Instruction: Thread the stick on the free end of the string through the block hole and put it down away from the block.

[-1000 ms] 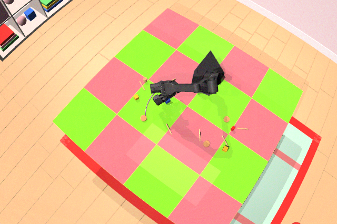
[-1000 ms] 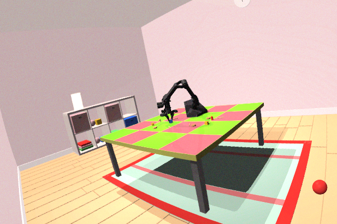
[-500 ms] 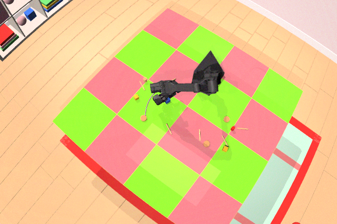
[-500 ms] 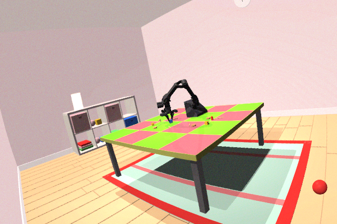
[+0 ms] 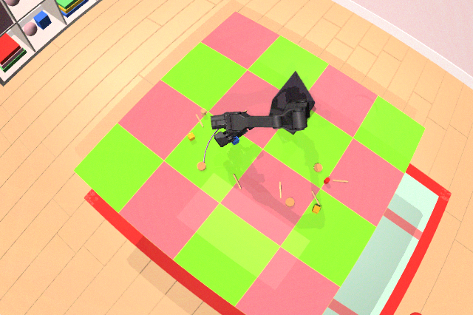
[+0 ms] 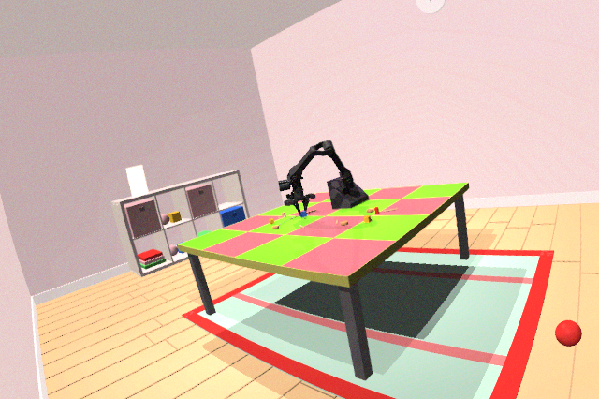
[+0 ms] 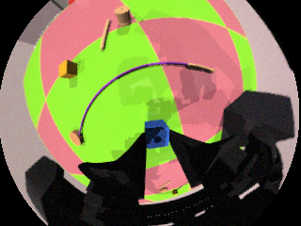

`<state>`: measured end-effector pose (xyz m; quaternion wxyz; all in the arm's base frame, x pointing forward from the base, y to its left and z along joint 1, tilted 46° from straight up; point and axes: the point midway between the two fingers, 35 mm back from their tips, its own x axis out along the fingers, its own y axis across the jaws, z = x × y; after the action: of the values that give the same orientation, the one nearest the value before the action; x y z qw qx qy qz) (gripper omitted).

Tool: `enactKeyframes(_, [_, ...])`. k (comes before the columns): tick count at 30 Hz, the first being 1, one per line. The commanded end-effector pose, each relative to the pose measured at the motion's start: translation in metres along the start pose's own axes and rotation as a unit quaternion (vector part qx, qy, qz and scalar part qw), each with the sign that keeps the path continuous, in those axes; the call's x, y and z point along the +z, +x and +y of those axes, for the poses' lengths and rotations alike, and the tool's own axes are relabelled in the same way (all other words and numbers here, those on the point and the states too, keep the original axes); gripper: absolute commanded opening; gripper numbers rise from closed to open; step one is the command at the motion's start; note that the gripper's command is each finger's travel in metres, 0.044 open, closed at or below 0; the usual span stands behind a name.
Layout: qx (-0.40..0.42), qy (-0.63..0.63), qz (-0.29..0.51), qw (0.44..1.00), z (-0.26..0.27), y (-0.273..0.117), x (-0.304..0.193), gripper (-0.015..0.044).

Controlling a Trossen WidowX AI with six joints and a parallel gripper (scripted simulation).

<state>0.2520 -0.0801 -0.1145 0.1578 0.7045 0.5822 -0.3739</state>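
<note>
The blue block (image 5: 235, 140) (image 6: 303, 214) (image 7: 156, 134) has a dark hole in the face seen in the wrist view. My gripper (image 7: 156, 134) is shut on this block, one finger at each side; the block appears to be at table level. The round wooden button (image 5: 201, 166) (image 7: 75, 137) lies on a green square. The purple string (image 5: 205, 151) (image 7: 101, 86) curves from it to the thin wooden stick (image 7: 202, 68), which lies on a pink square, apart from the block and fingers. In the top view the arm hides most of the stick.
Near the string are a yellow cube (image 5: 191, 136) (image 7: 68, 70), a loose stick (image 5: 199, 120) (image 7: 105, 34) and a wooden cylinder (image 5: 203, 111) (image 7: 122, 16). Other loose sticks, two wooden discs (image 5: 289, 202) (image 5: 318, 167), an orange cube (image 5: 316, 208) and a red piece (image 5: 327, 180) lie farther off.
</note>
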Motion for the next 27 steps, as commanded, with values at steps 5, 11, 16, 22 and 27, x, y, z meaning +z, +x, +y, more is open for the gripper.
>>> enactKeyframes(5, [-0.003, -0.003, -0.030, 1.000, 0.000, -0.002, -0.003, 0.0000])
enactKeyframes(11, [-0.003, -0.002, -0.088, 0.996, 0.000, -0.001, -0.010, 0.0000])
enactKeyframes(16, [-0.005, -0.002, -0.139, 0.990, 0.000, 0.002, -0.016, 0.0000])
enactKeyframes(22, [-0.007, -0.002, -0.182, 0.983, 0.000, 0.005, -0.021, 0.0000])
enactKeyframes(27, [-0.006, -0.002, -0.227, 0.974, 0.000, 0.008, -0.026, 0.0000])
